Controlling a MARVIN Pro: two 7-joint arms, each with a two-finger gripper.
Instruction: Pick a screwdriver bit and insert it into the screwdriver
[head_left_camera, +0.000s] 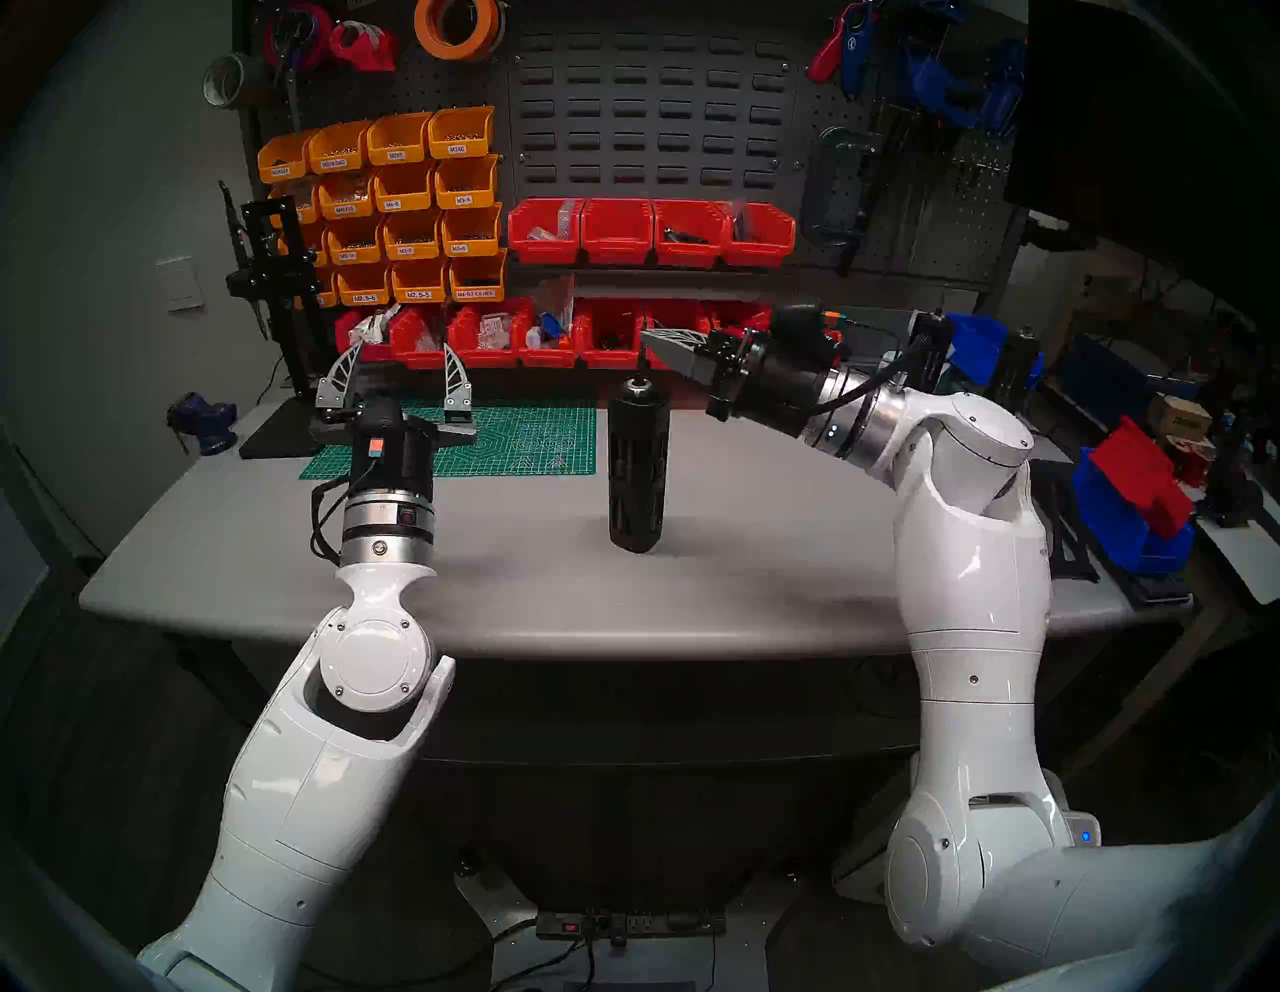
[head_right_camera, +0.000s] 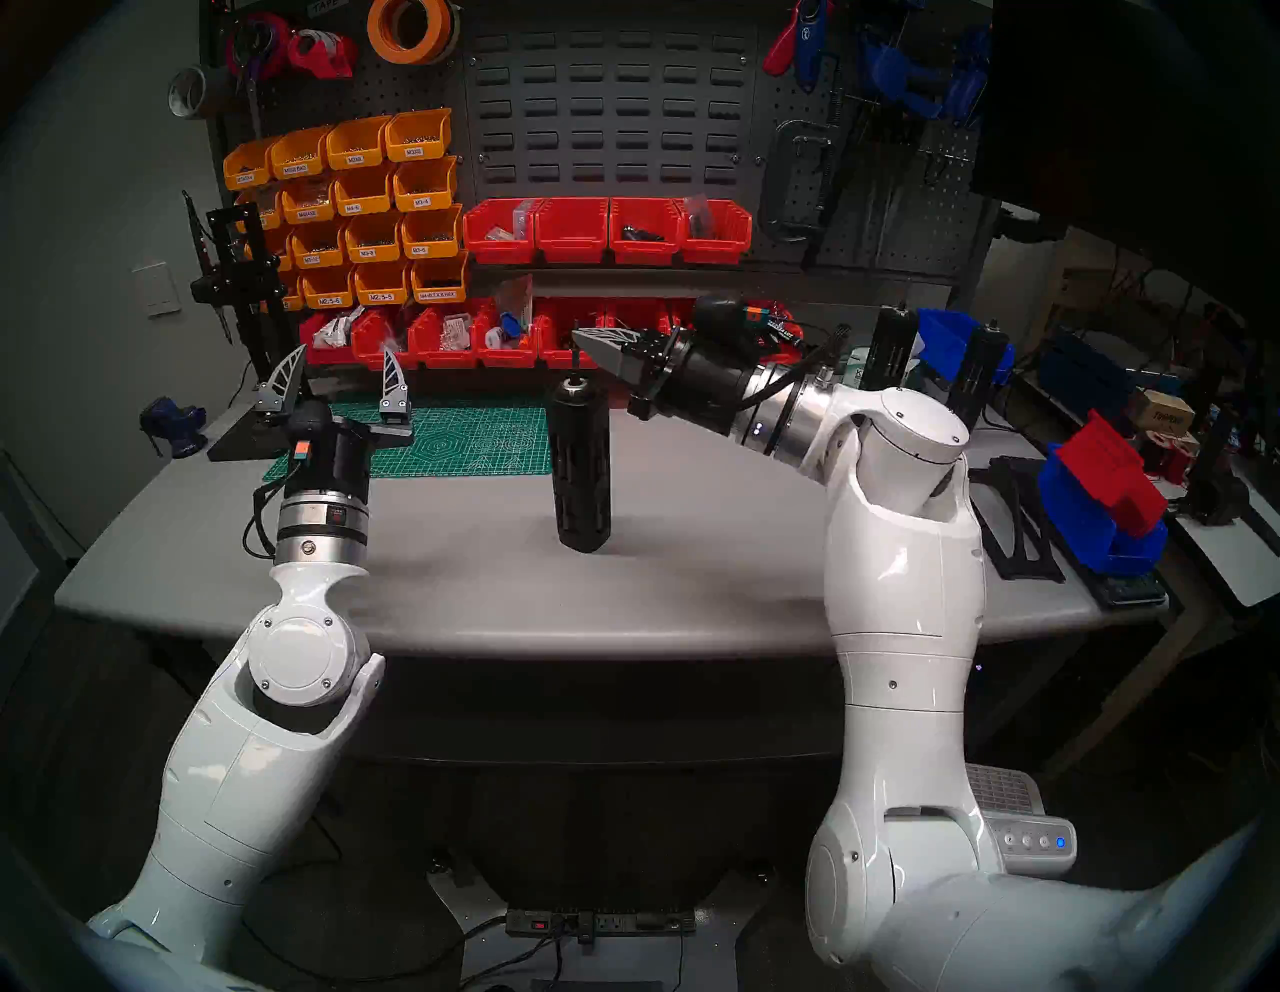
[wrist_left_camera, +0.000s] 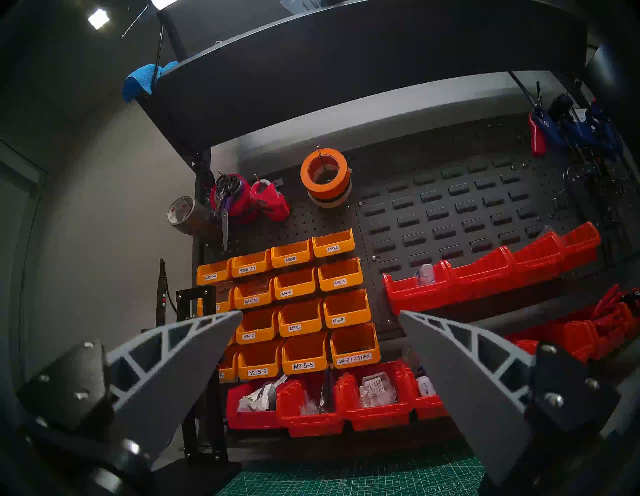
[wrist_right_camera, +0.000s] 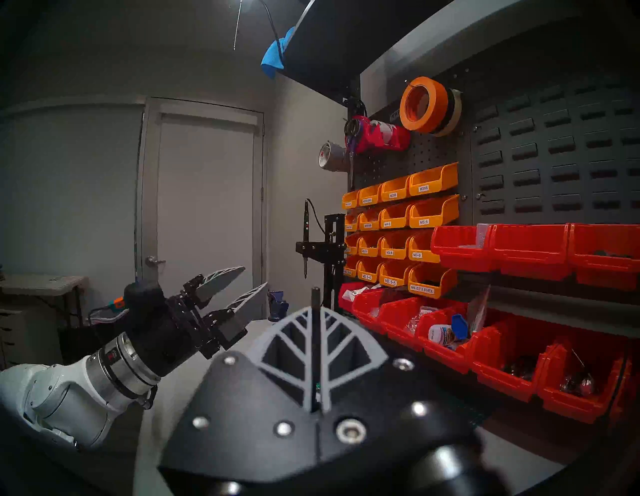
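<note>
**A workshop bench**

A grey workbench (head_left_camera: 727, 589) backs onto a dark pegboard (head_left_camera: 644, 97) hung with tape rolls (head_left_camera: 457, 24), labelled orange screw bins (head_left_camera: 409, 201), red parts bins (head_left_camera: 651, 232) and clamps (head_left_camera: 928, 69); a green cutting mat (head_left_camera: 526, 436) lies on top.

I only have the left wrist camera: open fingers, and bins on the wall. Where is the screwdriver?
Observer: The screwdriver stands upright on the grey table, just right of the green mat.
Operator: Does the right gripper have a bit?
Observer: Yes. The right gripper is shut on the screwdriver bit, a thin dark rod pinched at its fingertips.
Operator: How close is it to going in?
Observer: The bit points down just above the socket on the screwdriver's top. I cannot tell whether it touches.
</note>
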